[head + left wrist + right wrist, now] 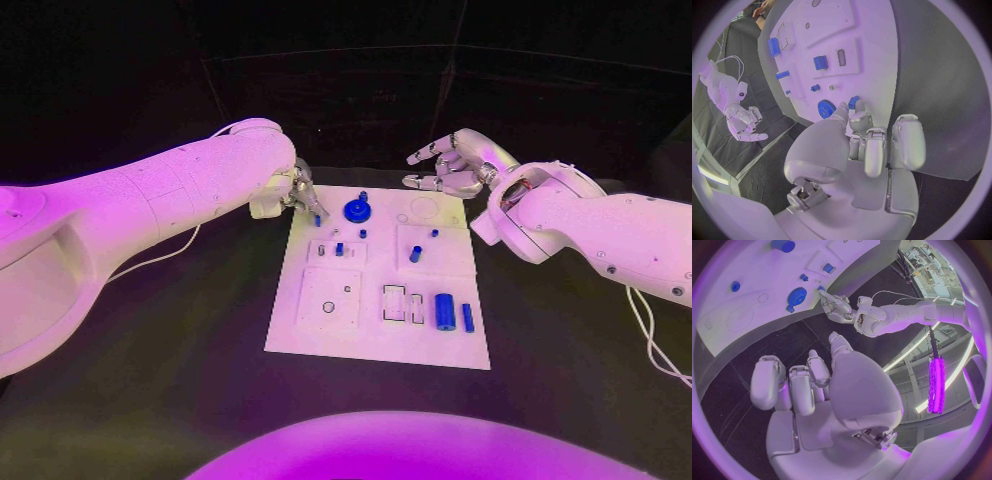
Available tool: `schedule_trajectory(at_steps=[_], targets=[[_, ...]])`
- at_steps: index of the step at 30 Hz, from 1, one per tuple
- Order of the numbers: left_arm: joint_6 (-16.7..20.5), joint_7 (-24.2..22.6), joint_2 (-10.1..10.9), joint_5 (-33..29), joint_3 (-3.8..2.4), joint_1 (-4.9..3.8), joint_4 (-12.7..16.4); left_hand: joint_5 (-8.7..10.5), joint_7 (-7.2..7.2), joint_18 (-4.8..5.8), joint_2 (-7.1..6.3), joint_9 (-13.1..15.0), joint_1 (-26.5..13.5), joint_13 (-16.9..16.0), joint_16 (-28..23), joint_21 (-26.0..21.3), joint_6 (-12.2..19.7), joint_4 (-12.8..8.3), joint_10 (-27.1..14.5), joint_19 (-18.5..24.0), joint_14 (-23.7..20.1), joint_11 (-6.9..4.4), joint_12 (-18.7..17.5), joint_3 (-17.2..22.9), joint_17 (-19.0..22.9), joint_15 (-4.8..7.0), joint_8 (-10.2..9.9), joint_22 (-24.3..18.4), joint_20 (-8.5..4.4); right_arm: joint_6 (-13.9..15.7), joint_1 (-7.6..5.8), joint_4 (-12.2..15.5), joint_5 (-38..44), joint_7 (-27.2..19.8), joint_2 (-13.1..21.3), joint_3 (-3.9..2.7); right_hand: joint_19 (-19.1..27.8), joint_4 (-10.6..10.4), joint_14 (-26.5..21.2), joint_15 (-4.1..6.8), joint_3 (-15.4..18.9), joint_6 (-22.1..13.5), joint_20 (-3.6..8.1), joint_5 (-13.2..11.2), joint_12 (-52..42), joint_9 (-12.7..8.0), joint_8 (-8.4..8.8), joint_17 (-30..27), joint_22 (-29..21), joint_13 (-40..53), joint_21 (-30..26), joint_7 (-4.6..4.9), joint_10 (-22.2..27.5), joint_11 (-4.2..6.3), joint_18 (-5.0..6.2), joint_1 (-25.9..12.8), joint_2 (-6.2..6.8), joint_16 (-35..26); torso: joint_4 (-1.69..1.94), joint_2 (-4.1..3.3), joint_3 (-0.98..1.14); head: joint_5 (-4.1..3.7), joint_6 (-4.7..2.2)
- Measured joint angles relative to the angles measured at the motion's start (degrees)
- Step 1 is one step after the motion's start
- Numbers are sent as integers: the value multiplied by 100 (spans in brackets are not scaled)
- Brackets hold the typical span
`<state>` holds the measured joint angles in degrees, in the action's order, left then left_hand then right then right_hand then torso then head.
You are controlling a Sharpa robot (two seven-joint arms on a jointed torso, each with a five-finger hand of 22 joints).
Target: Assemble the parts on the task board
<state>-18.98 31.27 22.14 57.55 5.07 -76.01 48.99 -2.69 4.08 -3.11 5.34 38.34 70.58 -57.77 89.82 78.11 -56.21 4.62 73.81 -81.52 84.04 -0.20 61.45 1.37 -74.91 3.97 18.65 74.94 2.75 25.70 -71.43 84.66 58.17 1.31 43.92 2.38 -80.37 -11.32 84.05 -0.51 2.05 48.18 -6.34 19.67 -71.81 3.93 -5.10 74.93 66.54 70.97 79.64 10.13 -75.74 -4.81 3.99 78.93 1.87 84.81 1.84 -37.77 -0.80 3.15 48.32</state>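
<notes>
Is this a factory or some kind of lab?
Probably a robotics lab or test room: a black table holds just a white task board with small blue parts, and cluttered benches show in the right wrist view.

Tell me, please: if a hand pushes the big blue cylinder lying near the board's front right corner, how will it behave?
The blue cylinder lies on its side on the task board, so it would probably roll if pushed sideways. It looks stiff and smooth, so fingers may slip. Its weight cannot be judged.
</notes>
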Motion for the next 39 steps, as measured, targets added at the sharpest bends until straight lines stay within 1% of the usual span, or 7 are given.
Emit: schedule_trajectory(at_steps=[6, 10, 14, 20, 23, 25, 39], targets=[[-11, -3, 0, 1, 0, 0, 2, 0, -41, 0, -90, -31, 129, 0, 0, 0, -41, -174, 0, -20, 0, 0, 0, 49, 0, 0, 0, 0, -20, -2, 0, -3, 0, 0, -4, 0, 0, 0, 0, 0, 0, 0, 0, 0, 0, 0, 0, -1, 0, 0, 0, 0, 0, 0, 0, 0, 0, 0, 1, 1, -1, -8, 7], [-9, -11, 0, 1, -2, 0, 4, 3, -61, 0, 47, -78, 266, 0, 0, 0, -61, -317, 14, -20, 0, -14, 0, 197, 0, 0, -8, 0, -20, -4, 0, -5, 0, 0, -10, 0, 0, 0, 0, 0, 0, 0, 0, 0, 0, 0, 0, -1, 0, 0, 0, 0, 0, 0, 0, 0, 0, 0, 1, 1, -1, -8, 9], [7, -24, 8, 1, -4, -7, 16, 9, -27, 0, 129, -154, 464, 35, 0, 0, -27, -555, -1, -40, 0, -42, -4, 613, 0, 0, -71, -1, -39, -5, 0, -7, 0, -1, -13, 0, 0, 0, 0, 0, 0, 0, 0, 0, 0, 0, 0, -1, 0, 0, 0, 0, 0, 0, 0, 0, 0, 0, 1, 1, -1, -9, 15], [70, -51, 60, 1, -1, -3, 84, -18, 2, 0, 140, -157, 505, 93, 0, 0, 2, -355, -2, -39, 0, -41, -72, 846, 0, 0, -60, -1, -39, -7, 0, -8, -1, -2, -13, 0, 0, 0, 0, 0, 0, 0, 0, 0, 0, 0, 0, -1, 0, 0, 0, 0, 0, 0, 0, 0, 0, 0, 1, 1, -1, -9, 18], [130, -69, 124, 1, 0, 3, 167, -19, 2, 0, 20, -113, 245, 93, 0, 0, 3, -405, 4, -40, 0, -37, -73, 1217, 0, 0, 53, -1, -39, -8, 0, -8, -1, -2, -9, 0, 0, 0, 0, 0, 0, 0, 0, 0, 0, 0, 0, -1, 1, 0, 0, 0, 0, 0, 0, 0, 0, 0, 2, 2, -1, -8, 19], [194, -81, 203, -5, 0, 3, 279, -19, 3, 0, -64, -82, 103, 93, 0, 0, 3, -538, 44, -39, 0, -22, -73, 1503, 0, 0, 91, -1, -39, -8, 0, -7, -3, -3, -3, 0, 0, 0, 0, 0, 0, 0, 0, 0, 0, 0, 0, -1, 1, 0, 0, 0, 0, 0, 0, 0, 0, 0, 5, 4, -1, -6, 19], [802, -110, 962, -296, -5, -20, 1443, -17, -10, 0, -315, 20, -269, 87, 0, -37, 33, -618, 114, -40, 0, -52, -44, 2178, 0, 0, 289, -2, -39, -9, 0, 1, -18, -5, 38, 0, 0, 0, 0, 0, 0, 0, 0, 0, 0, 0, 0, -2, 1, 0, 0, 0, 0, 0, 0, 0, 0, 0, 38, 20, 3, 33, 11]])
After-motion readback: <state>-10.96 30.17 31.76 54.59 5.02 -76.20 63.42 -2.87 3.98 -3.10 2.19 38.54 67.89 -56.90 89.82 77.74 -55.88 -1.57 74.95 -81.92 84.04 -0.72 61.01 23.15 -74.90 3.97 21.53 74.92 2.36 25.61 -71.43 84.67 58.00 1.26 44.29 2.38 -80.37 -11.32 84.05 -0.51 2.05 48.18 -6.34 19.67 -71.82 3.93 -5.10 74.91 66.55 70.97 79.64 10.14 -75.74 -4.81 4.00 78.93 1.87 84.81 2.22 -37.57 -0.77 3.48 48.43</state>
